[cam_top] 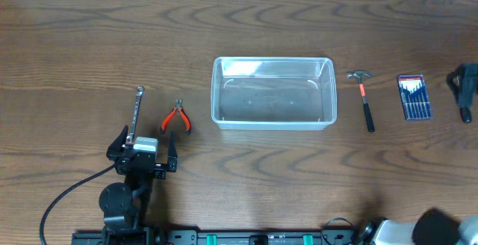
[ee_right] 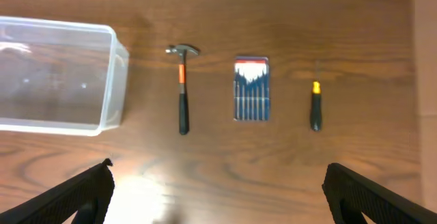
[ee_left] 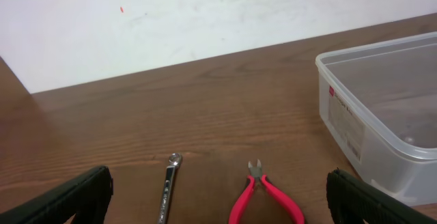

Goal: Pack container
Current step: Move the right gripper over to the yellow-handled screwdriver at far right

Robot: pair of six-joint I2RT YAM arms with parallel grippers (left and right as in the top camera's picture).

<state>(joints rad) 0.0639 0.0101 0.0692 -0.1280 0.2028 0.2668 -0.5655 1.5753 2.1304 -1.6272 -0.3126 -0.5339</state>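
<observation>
0 tools packed: container [cam_top: 272, 93] mid-table, empty. Wrench [cam_top: 137, 110], pliers [cam_top: 176, 118] lie to its left; hammer [cam_top: 364, 99], screwdriver set [cam_top: 413, 97], possibly 1 small screwdriver [ee_right: 315, 106] to its right. Left gripper [ee_left: 218, 207], right gripper [ee_right: 218, 197]: jaws wide apart, holding nothing. All packing remains.

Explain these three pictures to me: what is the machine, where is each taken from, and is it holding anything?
It is a robot with two arms at a wooden table, each ending in a two-finger gripper. One picture looks down from above. The other two come from cameras on the wrists, so the dark shapes in their bottom corners are the gripper's own fingers. In the middle stands a clear, empty plastic container. Left of it lie a wrench and red-handled pliers. Right of it lie a hammer, a case of small screwdrivers and a yellow-and-black screwdriver. The left gripper and the right gripper are both open and hold nothing.
</observation>
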